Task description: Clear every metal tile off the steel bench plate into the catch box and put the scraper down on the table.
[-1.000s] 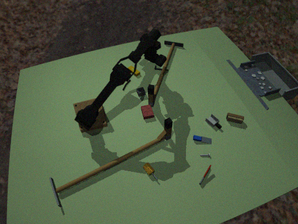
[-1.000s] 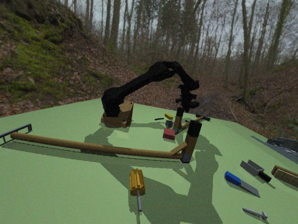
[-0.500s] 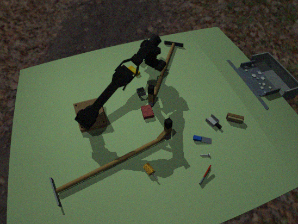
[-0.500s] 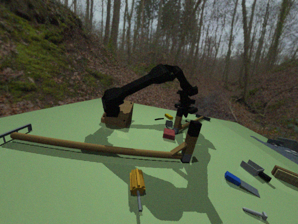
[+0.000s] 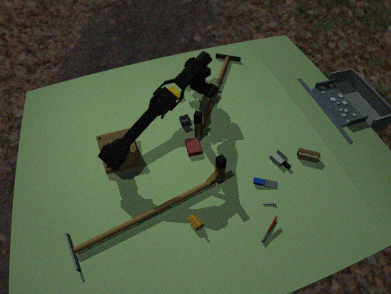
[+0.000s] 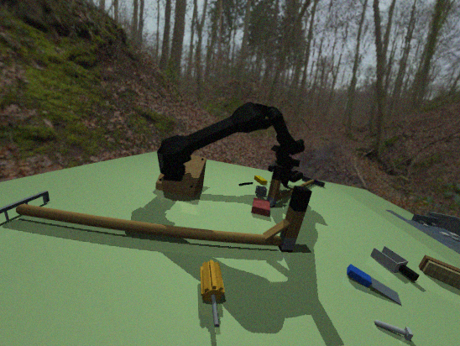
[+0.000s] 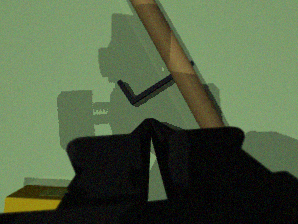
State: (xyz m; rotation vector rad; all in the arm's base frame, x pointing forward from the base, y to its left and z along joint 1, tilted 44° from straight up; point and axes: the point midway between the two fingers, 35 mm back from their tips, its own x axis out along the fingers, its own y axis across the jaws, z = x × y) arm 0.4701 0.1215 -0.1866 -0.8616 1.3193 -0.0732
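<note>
The long scraper (image 5: 143, 215) (image 6: 126, 224) lies on the green table with its blade at the front left and its upright black-topped handle (image 5: 220, 167) (image 6: 297, 214) near the middle. A shorter scraper (image 5: 221, 73) (image 7: 175, 60) lies further back. My gripper (image 5: 212, 90) (image 6: 290, 178) (image 7: 149, 122) is shut and empty, low beside the short scraper's shaft. The shaft passes just to the right of the fingers in the wrist view. Several pale metal tiles (image 5: 339, 103) lie on the steel bench plate (image 5: 322, 101) (image 6: 436, 231). The catch box (image 5: 360, 96) stands at the plate's far end.
A small black angled key (image 7: 142, 94) (image 6: 245, 183) and a yellow block (image 5: 174, 90) (image 6: 260, 180) (image 7: 30, 200) lie near the gripper. A red block (image 5: 193, 146), a dark cube (image 5: 185, 120), a yellow-handled screwdriver (image 5: 195, 222), a blue-handled blade (image 5: 265, 182), a bolt (image 5: 269, 203) and a brown block (image 5: 308, 154) are scattered about.
</note>
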